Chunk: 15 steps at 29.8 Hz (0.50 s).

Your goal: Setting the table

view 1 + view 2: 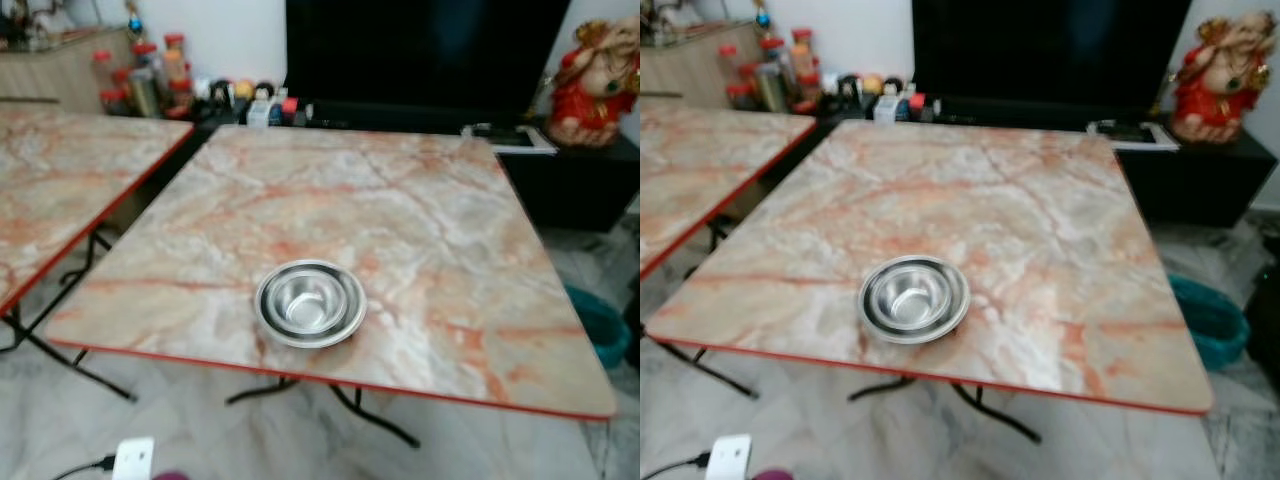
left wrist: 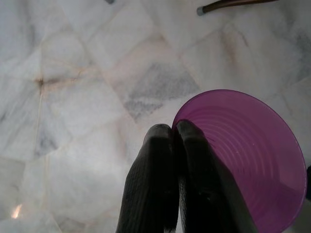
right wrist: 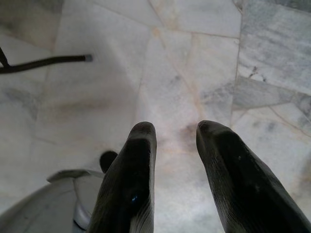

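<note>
Nested steel bowls stand near the front edge of a marble-patterned folding table. Down by my left side, my left gripper is shut on the rim of a purple plastic cup, one finger inside and one outside, with the white marble floor beneath it. A sliver of that purple cup peeks in at the bottom of the left eye view. My right gripper hangs open over the floor with nothing between its fingers.
A second marble table stands at the left, separated by a narrow gap. Jars, a black cabinet and a red statue line the back. A teal bin sits at the right. A white device is mounted on my left arm.
</note>
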Available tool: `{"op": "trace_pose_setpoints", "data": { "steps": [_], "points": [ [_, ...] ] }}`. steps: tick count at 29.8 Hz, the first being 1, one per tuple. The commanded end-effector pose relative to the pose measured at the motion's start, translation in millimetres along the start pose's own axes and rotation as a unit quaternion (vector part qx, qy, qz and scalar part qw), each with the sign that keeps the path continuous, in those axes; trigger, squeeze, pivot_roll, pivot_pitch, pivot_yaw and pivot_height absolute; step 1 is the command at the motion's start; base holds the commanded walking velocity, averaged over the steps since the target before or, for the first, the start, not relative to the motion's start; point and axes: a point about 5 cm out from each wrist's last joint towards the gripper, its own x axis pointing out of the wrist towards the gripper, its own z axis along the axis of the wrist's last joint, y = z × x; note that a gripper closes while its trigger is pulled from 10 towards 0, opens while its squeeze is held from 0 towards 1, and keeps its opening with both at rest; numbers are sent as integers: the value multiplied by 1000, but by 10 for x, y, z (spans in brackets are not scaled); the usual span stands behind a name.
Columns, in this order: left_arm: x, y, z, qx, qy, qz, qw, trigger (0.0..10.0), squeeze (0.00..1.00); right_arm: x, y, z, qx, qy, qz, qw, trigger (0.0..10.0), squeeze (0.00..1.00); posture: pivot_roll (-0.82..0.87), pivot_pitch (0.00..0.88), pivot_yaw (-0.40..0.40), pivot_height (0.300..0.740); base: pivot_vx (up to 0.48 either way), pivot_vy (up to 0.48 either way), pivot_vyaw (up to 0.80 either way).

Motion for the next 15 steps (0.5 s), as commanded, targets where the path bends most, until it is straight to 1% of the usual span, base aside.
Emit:
{"op": "trace_pose_setpoints", "data": {
  "steps": [1,3,7,15],
  "points": [
    [-13,90,-51,-3,7,11,1000,10000,0,-3,30,-28,3,3,2,1000,10000,0,28,64,-14,740,0,0,0],
    [-3,63,27,-5,-14,3,1000,10000,0,-2,28,-25,1,3,2,1000,10000,0,31,64,-17,740,0,0,0],
    [0,56,62,-11,-23,-1,1000,10000,0,-2,30,-22,3,1,3,1000,10000,0,32,65,-18,740,0,0,0],
    [1,44,60,-12,-21,-3,1000,10000,0,-2,30,-23,5,1,2,1000,10000,0,27,63,-15,740,0,0,0]
  ]
}}
